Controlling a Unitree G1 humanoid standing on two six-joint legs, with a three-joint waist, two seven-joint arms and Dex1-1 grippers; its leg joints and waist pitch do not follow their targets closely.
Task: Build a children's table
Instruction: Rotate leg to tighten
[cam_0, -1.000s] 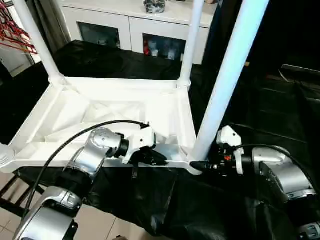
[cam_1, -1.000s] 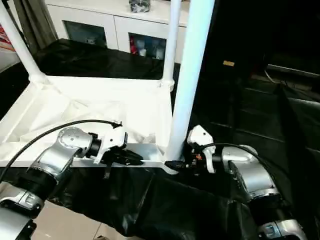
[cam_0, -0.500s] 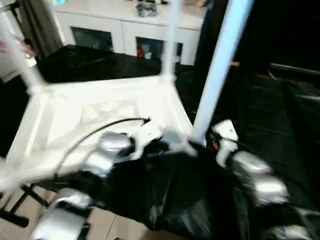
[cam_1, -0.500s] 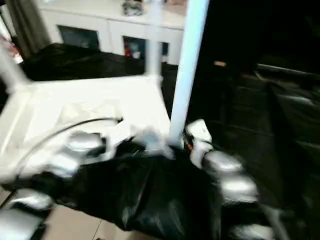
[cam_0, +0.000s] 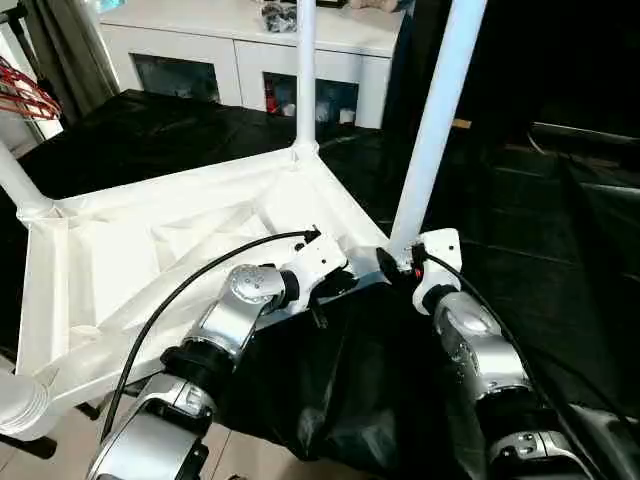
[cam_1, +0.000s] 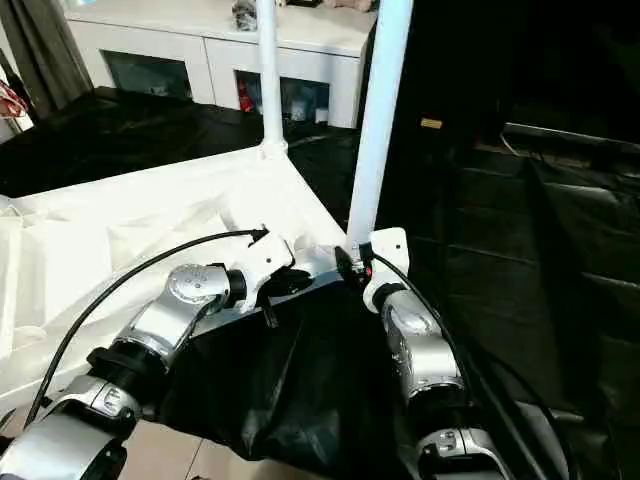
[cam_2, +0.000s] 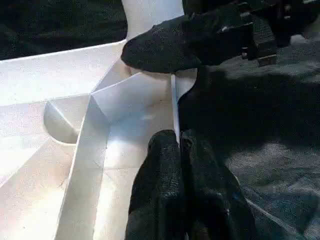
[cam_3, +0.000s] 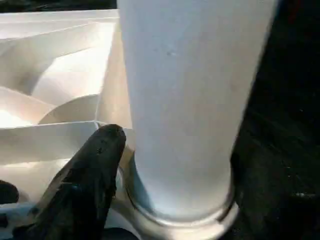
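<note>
The children's table (cam_0: 150, 240) lies upside down on black cloth, its ribbed underside up and white legs standing in the corner sockets. My left gripper (cam_0: 338, 285) is shut on the thin rim by the near right corner; the left wrist view shows both fingers (cam_2: 160, 165) pinching that edge. My right gripper (cam_0: 392, 262) sits at the base of the near right leg (cam_0: 435, 120), right against its socket. That leg (cam_3: 185, 100) looms close in the right wrist view. Another leg (cam_0: 305, 70) stands at the far corner and one (cam_0: 15, 180) at the left.
A white cabinet (cam_0: 250, 40) with glass doors stands behind the table. Black cloth (cam_0: 560, 270) covers the surface to the right and hangs over the near edge. Red hangers (cam_0: 20, 90) show at the far left. Tiled floor (cam_0: 250, 455) lies below.
The view has shifted. The table has turned on the cloth, its far edge now slanting across the picture. Both grippers stayed at the near right corner, and my right forearm now points forward.
</note>
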